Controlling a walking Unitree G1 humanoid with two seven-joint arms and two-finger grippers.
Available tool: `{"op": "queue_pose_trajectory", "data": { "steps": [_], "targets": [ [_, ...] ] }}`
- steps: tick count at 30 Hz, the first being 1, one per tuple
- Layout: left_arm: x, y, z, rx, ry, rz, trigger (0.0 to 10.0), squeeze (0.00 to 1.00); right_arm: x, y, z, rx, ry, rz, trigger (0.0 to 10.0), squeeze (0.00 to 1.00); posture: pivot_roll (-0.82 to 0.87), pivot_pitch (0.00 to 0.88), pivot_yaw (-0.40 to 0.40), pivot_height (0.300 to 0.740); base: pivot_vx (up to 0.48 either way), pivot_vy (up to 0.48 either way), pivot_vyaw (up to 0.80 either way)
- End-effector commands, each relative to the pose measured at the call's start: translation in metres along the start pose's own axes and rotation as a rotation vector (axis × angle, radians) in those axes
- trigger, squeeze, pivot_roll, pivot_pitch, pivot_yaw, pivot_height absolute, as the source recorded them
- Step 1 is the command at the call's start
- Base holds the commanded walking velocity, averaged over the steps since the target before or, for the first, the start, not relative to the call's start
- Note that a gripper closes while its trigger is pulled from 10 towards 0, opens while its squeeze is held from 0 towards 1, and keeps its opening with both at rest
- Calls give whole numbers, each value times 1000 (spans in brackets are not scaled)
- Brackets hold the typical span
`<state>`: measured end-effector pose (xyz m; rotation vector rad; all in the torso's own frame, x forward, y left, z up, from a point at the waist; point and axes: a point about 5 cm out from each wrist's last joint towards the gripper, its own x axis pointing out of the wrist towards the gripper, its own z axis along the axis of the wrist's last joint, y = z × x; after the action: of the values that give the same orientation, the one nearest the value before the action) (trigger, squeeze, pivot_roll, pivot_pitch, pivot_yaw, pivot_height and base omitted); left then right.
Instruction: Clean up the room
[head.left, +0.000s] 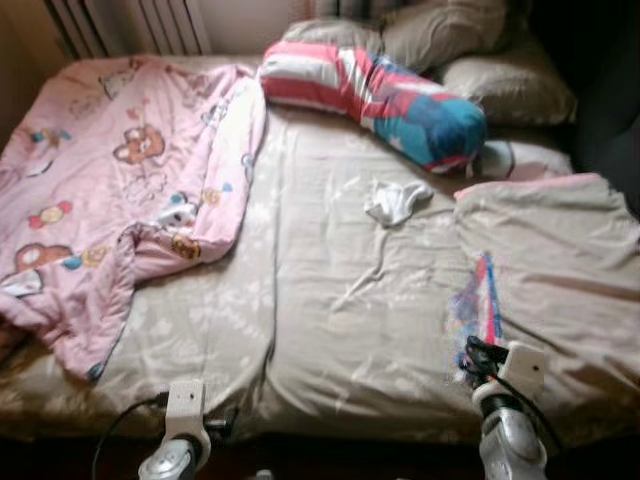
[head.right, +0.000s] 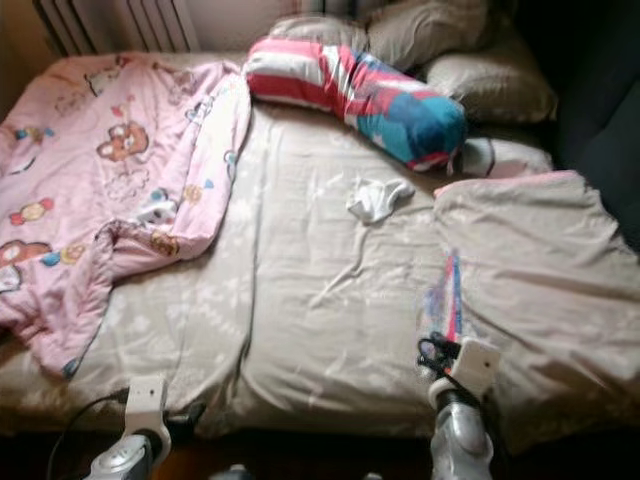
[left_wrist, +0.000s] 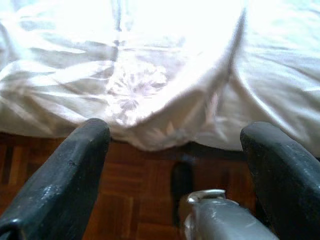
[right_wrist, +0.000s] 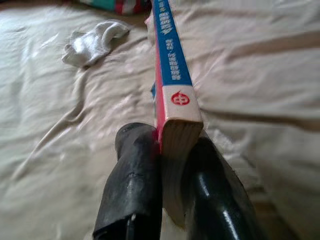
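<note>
My right gripper (right_wrist: 172, 165) is clamped on the lower end of a book (right_wrist: 175, 75), one black finger on each cover, with the blue and red spine facing up; in the head views the book (head.left: 485, 300) stands on edge over the near right part of the bed (head.left: 330, 300). My left gripper (left_wrist: 175, 165) hangs low at the bed's near edge, fingers (left_wrist: 60, 180) spread wide and empty over the wooden floor (left_wrist: 130, 200), with the sheet's hem just ahead. Beyond the book, a small white sock (head.left: 396, 200) lies crumpled mid-mattress. A beige cover (head.left: 560, 260) is folded over the right side of the bed, just beside the book. A striped red, white and blue bolster (head.left: 380, 95) lies across the head end, with pillows (head.left: 470, 45) behind. A pink bear-print blanket (head.left: 110, 190) is bunched on the left.
</note>
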<state>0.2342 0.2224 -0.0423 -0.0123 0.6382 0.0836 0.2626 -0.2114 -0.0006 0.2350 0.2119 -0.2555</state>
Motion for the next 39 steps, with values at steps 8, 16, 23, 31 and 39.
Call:
{"op": "queue_pose_trajectory", "data": {
  "steps": [8, 16, 23, 31, 39],
  "targets": [
    [-5, 6, -12, -3, 40, 19, 10000, 0, 0, 9, 1, 0, -13, 31, 10000, 0, 114, 218, 2, 740, 0, 0, 0],
    [-5, 6, -14, -8, 46, 19, 10000, 0, 1, 10, 2, 0, -13, 32, 10000, 0, 122, 222, 5, 740, 0, 0, 0],
    [-6, 7, -14, -9, 47, 21, 10000, 0, 2, 11, 2, 0, -16, 31, 10000, 0, 121, 226, 6, 740, 0, 0, 0],
    [-6, 6, -15, 0, 49, 13, 10000, 0, 2, 10, 3, -4, -22, 29, 10000, 0, 120, 229, 6, 740, 0, 0, 0],
    [-7, 6, -17, 12, 55, 10, 10000, 0, 2, 12, 2, -4, -15, 34, 10000, 0, 124, 233, 6, 740, 0, 0, 0]
  ]
}}
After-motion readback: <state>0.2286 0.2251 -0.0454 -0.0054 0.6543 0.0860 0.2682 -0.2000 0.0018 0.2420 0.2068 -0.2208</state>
